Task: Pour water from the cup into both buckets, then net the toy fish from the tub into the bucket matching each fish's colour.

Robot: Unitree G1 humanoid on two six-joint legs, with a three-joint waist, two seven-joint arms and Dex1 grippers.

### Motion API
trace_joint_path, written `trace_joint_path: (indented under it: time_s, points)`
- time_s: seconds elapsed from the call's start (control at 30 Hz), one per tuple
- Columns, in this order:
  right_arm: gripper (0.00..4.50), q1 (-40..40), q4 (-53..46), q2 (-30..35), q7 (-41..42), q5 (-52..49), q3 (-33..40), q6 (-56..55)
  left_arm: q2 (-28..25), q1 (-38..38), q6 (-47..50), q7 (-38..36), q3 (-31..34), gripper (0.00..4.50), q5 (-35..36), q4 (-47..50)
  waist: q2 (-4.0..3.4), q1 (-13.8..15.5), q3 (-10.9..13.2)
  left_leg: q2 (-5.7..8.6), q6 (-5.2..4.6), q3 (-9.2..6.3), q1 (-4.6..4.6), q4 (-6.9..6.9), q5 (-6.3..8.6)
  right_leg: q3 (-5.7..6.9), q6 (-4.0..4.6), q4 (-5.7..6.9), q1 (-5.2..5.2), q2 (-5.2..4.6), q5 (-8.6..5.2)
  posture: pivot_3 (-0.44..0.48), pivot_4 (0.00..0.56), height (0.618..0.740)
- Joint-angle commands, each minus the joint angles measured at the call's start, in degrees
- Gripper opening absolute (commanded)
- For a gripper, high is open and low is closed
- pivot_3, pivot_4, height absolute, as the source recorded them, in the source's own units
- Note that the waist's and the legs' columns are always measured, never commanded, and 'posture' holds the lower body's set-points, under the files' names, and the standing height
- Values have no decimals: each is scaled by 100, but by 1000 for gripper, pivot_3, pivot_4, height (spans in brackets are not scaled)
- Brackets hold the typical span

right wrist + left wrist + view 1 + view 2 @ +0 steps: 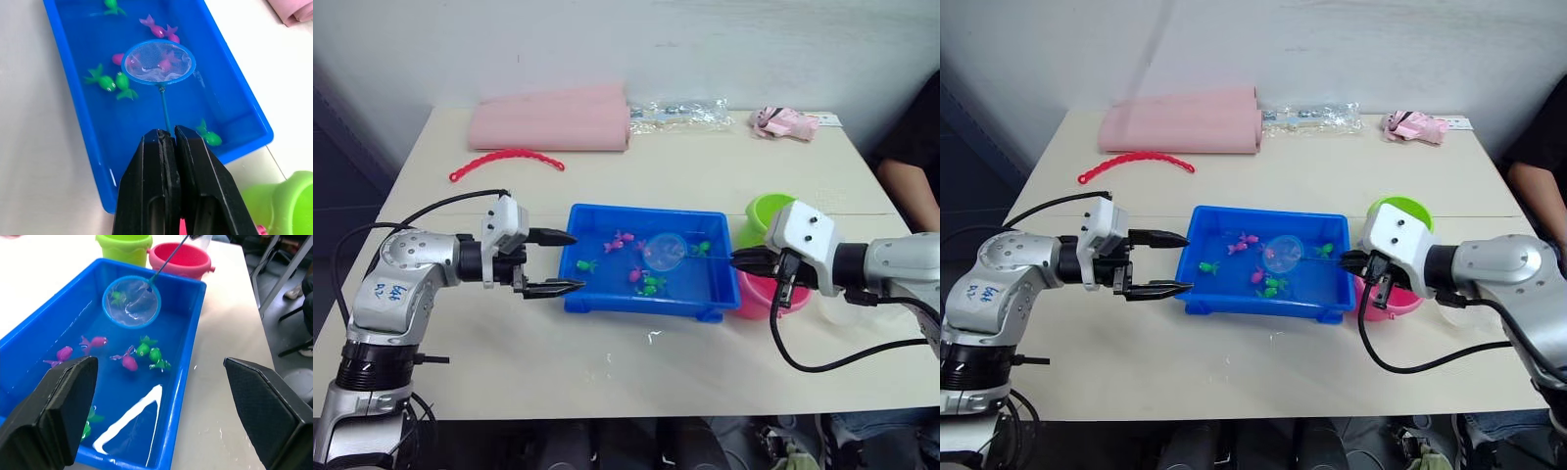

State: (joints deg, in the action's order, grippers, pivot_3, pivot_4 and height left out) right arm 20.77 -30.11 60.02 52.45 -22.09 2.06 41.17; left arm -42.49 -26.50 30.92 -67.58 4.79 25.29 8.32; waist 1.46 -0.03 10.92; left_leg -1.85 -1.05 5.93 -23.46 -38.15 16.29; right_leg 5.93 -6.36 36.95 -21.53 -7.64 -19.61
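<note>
The blue tub [607, 299] sits mid-table, holding water and several toy fish, some pink [619, 241] and some green [652, 284]. My right gripper [736, 259] is at the tub's right end, shut on the thin handle of the net. The net's blue hoop [158, 62] hangs over the water, and a pink fish [166, 62] shows through the mesh. My left gripper [578, 261] stands open at the tub's left end, holding nothing. The green bucket [766, 211] and pink bucket [754, 294] stand just right of the tub. The cup is mostly behind my right arm; a clear edge [1451, 300] shows.
A pink roll [548, 122], a red beaded strip [504, 157], a clear bag [680, 113] and a small pink item [783, 122] lie along the table's far side. Spilled water [653, 338] glistens in front of the tub. A person [911, 166] sits at the right edge.
</note>
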Motion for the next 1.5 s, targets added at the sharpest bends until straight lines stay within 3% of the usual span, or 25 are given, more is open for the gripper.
trace_joint_path:
  time_s: [0.03, 0.53, 1.0, 1.5]
  points:
    - [0, -70, 66, -46, -93, 351, -101, -479, -131, 71, 190, -74, 202, 4469, 374, 236, 0, -2, 0, 0, 0, 0, 0, 0, 0, 0, 0, 0, 0, 0, 0, 0, 150, 738]
    - [0, -241, 498, -341, -29, 1060, -676, -1303, -452, 204, 167, -171, 90, 4469, 506, 312, 0, 0, 0, 0, 2, 4, 1, 6, -1, 0, 0, -3, 0, 2, 0, 0, 150, 738]
    - [0, 288, 838, -972, 82, 1428, -1344, -1426, -508, 264, 21, -14, 177, 4469, 406, 195, -1, -5, 0, -1, 2, 4, 1, 7, -1, 0, 0, -2, -1, 5, 0, 0, 150, 738]
    - [0, 1130, 1485, -1924, -12, 1903, -1926, -1457, -1015, 323, -274, -198, 262, 4469, 270, -356, -3, -15, 2, -2, 3, 7, 1, 9, -1, 0, 1, -1, -5, 6, 0, 0, 150, 738]
